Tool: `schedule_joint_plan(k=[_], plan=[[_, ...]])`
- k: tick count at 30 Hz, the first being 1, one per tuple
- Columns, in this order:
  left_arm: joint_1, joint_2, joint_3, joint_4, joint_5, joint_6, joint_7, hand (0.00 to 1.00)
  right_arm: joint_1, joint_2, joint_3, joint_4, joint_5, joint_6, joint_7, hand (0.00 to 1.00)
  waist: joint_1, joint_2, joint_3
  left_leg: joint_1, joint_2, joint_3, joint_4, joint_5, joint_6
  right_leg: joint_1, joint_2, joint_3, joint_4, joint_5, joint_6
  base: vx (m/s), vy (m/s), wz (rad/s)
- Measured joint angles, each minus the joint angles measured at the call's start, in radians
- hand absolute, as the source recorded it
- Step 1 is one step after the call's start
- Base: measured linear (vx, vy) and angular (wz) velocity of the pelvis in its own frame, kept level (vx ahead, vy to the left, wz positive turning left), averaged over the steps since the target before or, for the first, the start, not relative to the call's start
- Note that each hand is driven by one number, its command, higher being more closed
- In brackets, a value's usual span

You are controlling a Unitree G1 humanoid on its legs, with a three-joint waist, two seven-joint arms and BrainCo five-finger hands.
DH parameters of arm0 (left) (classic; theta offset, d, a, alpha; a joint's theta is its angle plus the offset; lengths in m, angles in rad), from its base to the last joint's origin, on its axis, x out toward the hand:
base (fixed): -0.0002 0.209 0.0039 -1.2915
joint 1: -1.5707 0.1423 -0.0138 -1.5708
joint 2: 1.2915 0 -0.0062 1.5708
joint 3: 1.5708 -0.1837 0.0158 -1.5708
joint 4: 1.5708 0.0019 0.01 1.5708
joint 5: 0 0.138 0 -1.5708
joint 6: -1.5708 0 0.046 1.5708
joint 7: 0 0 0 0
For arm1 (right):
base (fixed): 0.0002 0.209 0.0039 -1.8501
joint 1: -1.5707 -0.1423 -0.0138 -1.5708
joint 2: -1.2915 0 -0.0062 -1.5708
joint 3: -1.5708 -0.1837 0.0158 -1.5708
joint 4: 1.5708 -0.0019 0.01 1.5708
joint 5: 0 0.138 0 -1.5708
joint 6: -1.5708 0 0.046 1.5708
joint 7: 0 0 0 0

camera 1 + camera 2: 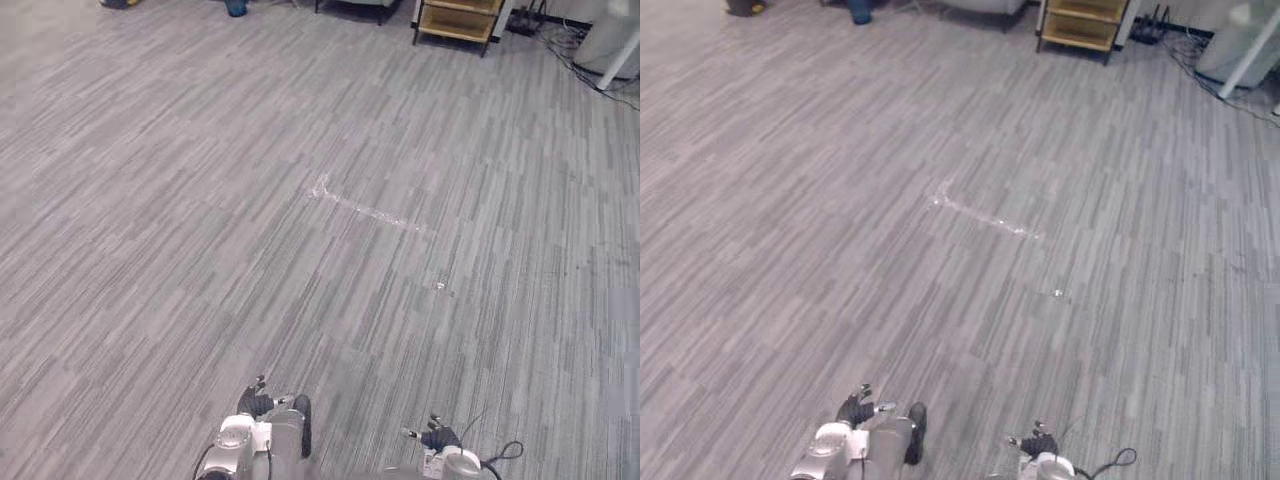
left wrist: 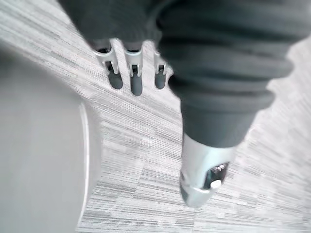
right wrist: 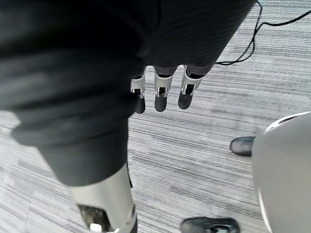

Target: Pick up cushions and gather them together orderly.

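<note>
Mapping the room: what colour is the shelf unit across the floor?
The shelf unit is light yellowish wood, clearest in the left eye view.

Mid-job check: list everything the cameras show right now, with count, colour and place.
striped carpet floor: one, grey, across the whole scene
scuff streak: one, whitish, on the carpet mid-scene
small speck: one, white, on the carpet nearer the robot than the streak
wooden shelf unit: one, light brown, far edge
round object: one, blue, far edge, left of the shelf unit
cables: several, black, far right on the floor
slanted post: one, white, far right corner
left hand: one, silver with dark tips, low near edge, open, empty
right hand: one, same colours, low near edge, open, empty
</note>
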Motion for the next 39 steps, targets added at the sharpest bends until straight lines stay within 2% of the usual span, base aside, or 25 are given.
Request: schedule_joint_plan(k=[2, 3, 5, 8, 9, 11, 12, 13, 14, 16, 17, 19, 22, 23, 25, 26, 27, 28, 29, 31, 33, 34, 36, 38, 39], plan=[[0.003, 0.017, -0.016, 0.025, 0.000, 0.011, 0.000, 0.00, -0.003, 0.007, 0.002, 0.000, 0.000, 0.000, 0.008, 0.00, -0.014, -0.007, 0.005, 0.115, -0.003, 0.021, -0.030, -0.039, 0.017, -0.109, -0.045, -0.003, 0.326, 0.028, 0.116, 0.52, 0.086, -0.39], [0.008, 0.025, -0.032, 0.035, 0.000, 0.019, 0.001, 0.00, -0.003, 0.004, 0.002, -0.005, 0.000, -0.001, 0.009, 0.00, -0.021, -0.006, 0.006, 0.168, -0.002, 0.026, -0.052, -0.042, 0.022, -0.135, -0.065, -0.035, 0.409, 0.019, 0.094, 0.53, 0.029, -0.35], [0.013, 0.030, -0.049, 0.043, 0.000, 0.021, 0.002, 0.00, -0.005, -0.006, 0.003, -0.011, -0.001, -0.001, 0.009, 0.00, -0.022, 0.016, 0.007, 0.334, 0.030, 0.061, -0.188, -0.042, 0.021, -0.198, -0.092, -0.177, 0.412, -0.033, -0.016, 0.56, -0.010, -0.46], [0.001, 0.033, -0.049, 0.044, 0.000, 0.021, 0.003, 0.00, -0.031, -0.016, 0.004, -0.012, 0.000, -0.005, 0.010, 0.00, -0.034, 0.034, 0.010, 0.428, 0.085, 0.093, -0.277, -0.041, 0.021, -0.338, -0.062, -0.279, 0.167, -0.018, -0.049, 0.46, -0.067, -0.33], [-0.005, 0.030, -0.049, 0.044, 0.000, 0.022, 0.002, 0.00, -0.037, -0.021, 0.001, -0.016, 0.003, -0.006, 0.011, 0.00, -0.045, 0.041, 0.014, 0.445, 0.099, 0.094, -0.296, -0.041, 0.021, -0.374, -0.046, -0.274, 0.080, 0.018, -0.051, 0.56, -0.159, -0.07], [-0.011, 0.031, -0.067, 0.045, 0.002, 0.020, 0.002, 0.00, -0.041, -0.029, -0.003, -0.018, 0.013, -0.008, 0.009, 0.00, -0.064, 0.039, 0.013, 0.491, 0.110, 0.089, -0.314, -0.048, -0.026, -0.409, 0.006, -0.212, -0.197, 0.213, -0.049, 0.50, -0.183, 0.06], [-0.006, 0.035, -0.070, 0.051, 0.010, 0.020, -0.001, 0.00, -0.030, -0.025, -0.006, -0.016, 0.025, -0.008, 0.009, 0.00, -0.068, 0.028, 0.007, 0.518, 0.118, 0.076, -0.280, -0.072, -0.066, -0.412, 0.019, -0.179, -0.226, 0.324, -0.092, 0.58, -0.262, 0.14], [-0.007, 0.015, -0.065, 0.063, 0.021, 0.022, 0.002, 0.00, -0.033, -0.040, -0.013, -0.019, 0.036, -0.010, 0.011, 0.00, -0.077, 0.053, -0.001, 0.519, 0.155, 0.054, -0.213, -0.091, -0.094, -0.410, 0.043, -0.179, -0.164, 0.342, -0.115, 0.71, -0.330, 0.07], [-0.009, 0.006, -0.065, 0.062, 0.022, 0.020, 0.001, 0.00, -0.038, -0.048, -0.013, -0.019, 0.035, -0.009, 0.010, 0.00, -0.073, 0.076, -0.016, 0.455, 0.184, 0.036, -0.069, -0.063, -0.114, -0.397, 0.063, -0.195, -0.155, 0.297, -0.126, 0.61, -0.309, 0.00], [-0.018, -0.022, -0.042, 0.062, 0.022, 0.021, 0.001, 0.00, -0.037, -0.054, -0.015, -0.025, 0.035, -0.008, 0.012, 0.00, -0.072, 0.108, 0.003, 0.314, 0.222, 0.001, 0.259, 0.084, -0.092, -0.319, 0.094, -0.200, -0.190, 0.254, -0.138, 0.54, -0.266, -0.11], [-0.008, -0.044, -0.012, 0.059, 0.022, 0.020, 0.000, 0.00, -0.033, -0.050, -0.013, -0.019, 0.034, 0.001, 0.011, 0.00, -0.059, 0.131, 0.017, 0.234, 0.259, 0.004, 0.471, 0.114, -0.087, -0.234, 0.134, -0.188, -0.246, 0.238, -0.155, 0.73, -0.255, -0.32], [0.004, -0.042, -0.005, 0.042, 0.021, 0.019, -0.002, 0.00, -0.034, -0.048, -0.013, -0.011, 0.041, 0.003, 0.008, 0.00, -0.044, 0.117, 0.028, 0.129, 0.264, 0.050, 0.623, 0.024, -0.069, -0.084, 0.154, -0.153, -0.334, 0.221, -0.162, 0.59, -0.163, -0.44], [0.002, -0.033, -0.003, -0.016, 0.020, 0.013, -0.001, 0.00, -0.048, -0.042, -0.012, -0.011, 0.051, 0.001, 0.005, 0.00, -0.011, 0.081, 0.037, -0.023, 0.213, 0.134, 0.470, -0.044, -0.045, 0.042, 0.135, -0.097, -0.440, 0.211, -0.151, 0.51, -0.091, -0.59], [-0.001, -0.033, -0.004, -0.021, 0.020, 0.012, -0.001, 0.00, -0.070, -0.041, -0.013, -0.011, 0.052, -0.001, 0.005, 0.00, -0.007, 0.079, 0.037, -0.066, 0.172, 0.132, 0.296, -0.041, -0.045, 0.070, 0.118, -0.080, -0.457, 0.193, -0.131, 0.61, 0.023, -0.48], [-0.003, -0.039, -0.004, -0.025, 0.021, 0.014, 0.000, 0.00, -0.074, -0.040, -0.012, -0.010, 0.064, -0.002, 0.004, 0.00, -0.006, 0.081, 0.032, -0.086, 0.093, 0.091, -0.052, 0.045, -0.065, 0.110, 0.089, -0.059, -0.473, 0.152, -0.100, 0.52, 0.092, -0.39], [0.003, -0.043, -0.007, -0.025, 0.020, 0.012, 0.001, 0.00, -0.071, -0.042, -0.007, -0.006, 0.069, -0.002, 0.004, 0.00, 0.003, 0.090, 0.027, -0.079, 0.077, 0.073, -0.233, 0.137, -0.085, 0.129, 0.086, -0.038, -0.481, 0.124, -0.082, 0.44, 0.129, -0.49], [0.003, -0.041, -0.008, -0.025, 0.020, 0.010, 0.001, 0.00, -0.069, -0.044, 0.001, 0.001, 0.070, -0.001, 0.002, 0.00, 0.018, 0.089, 0.025, -0.069, 0.076, 0.074, -0.240, 0.221, -0.086, 0.151, 0.084, -0.016, -0.489, 0.104, -0.075, 0.57, 0.163, -0.53], [0.000, -0.031, -0.006, -0.025, 0.020, 0.010, 0.002, 0.00, -0.068, -0.019, 0.006, 0.003, 0.070, -0.001, 0.002, 0.00, 0.029, 0.062, 0.014, -0.060, 0.043, 0.074, -0.225, 0.270, -0.052, 0.175, 0.056, -0.002, -0.494, 0.083, -0.062, 0.59, 0.136, -0.29], [-0.001, -0.013, -0.005, -0.025, 0.020, 0.010, 0.001, 0.00, -0.061, -0.001, 0.009, 0.003, 0.069, -0.001, 0.004, 0.00, 0.027, 0.029, 0.005, -0.076, 0.017, 0.068, -0.177, 0.240, -0.011, 0.179, 0.032, 0.001, -0.476, 0.080, -0.059, 0.60, 0.111, -0.03], [-0.001, -0.002, -0.003, -0.024, 0.020, 0.010, 0.000, 0.00, -0.051, 0.000, 0.008, 0.005, 0.067, 0.000, 0.006, 0.00, 0.029, 0.018, -0.001, -0.089, 0.020, 0.066, -0.054, 0.142, 0.021, 0.135, 0.022, 0.019, -0.303, 0.070, -0.038, 0.68, 0.119, 0.08], [-0.001, 0.010, -0.003, -0.007, 0.020, 0.012, 0.000, 0.00, -0.045, 0.003, 0.009, 0.006, 0.065, 0.000, 0.008, 0.00, 0.027, -0.002, -0.004, -0.017, 0.012, 0.085, -0.033, 0.056, 0.022, 0.003, -0.011, 0.056, 0.083, 0.081, 0.105, 0.63, 0.117, -0.12], [0.002, 0.026, -0.013, 0.014, 0.020, 0.019, 0.000, 0.00, -0.044, 0.006, 0.009, 0.006, 0.059, -0.001, 0.013, 0.00, 0.023, -0.011, 0.000, 0.057, 0.003, 0.088, -0.038, 0.016, 0.027, -0.076, -0.033, 0.070, 0.307, 0.099, 0.157, 0.70, 0.089, -0.16], [0.017, 0.040, -0.042, 0.028, 0.019, 0.021, 0.001, 0.00, -0.027, 0.006, 0.009, 0.004, 0.037, -0.001, 0.021, 0.00, 0.007, -0.012, -0.001, 0.198, -0.009, 0.086, -0.099, -0.024, 0.032, -0.145, -0.080, -0.019, 0.460, 0.057, 0.072, 0.60, 0.040, -0.06], [0.020, 0.044, -0.060, 0.035, 0.020, 0.021, 0.001, 0.00, -0.016, 0.000, 0.009, -0.005, 0.032, -0.003, 0.026, 0.00, -0.005, 0.000, -0.001, 0.348, -0.003, 0.082, -0.212, -0.027, 0.032, -0.233, -0.090, -0.126, 0.357, -0.006, -0.035, 0.63, -0.041, 0.04], [0.018, 0.044, -0.070, 0.035, 0.020, 0.021, 0.000, 0.00, -0.019, -0.004, 0.009, -0.005, 0.032, -0.003, 0.027, 0.00, -0.021, 0.005, 0.001, 0.386, 0.006, 0.069, -0.243, -0.027, 0.032, -0.276, -0.076, -0.154, 0.290, -0.013, -0.040, 0.57, -0.094, 0.26]])
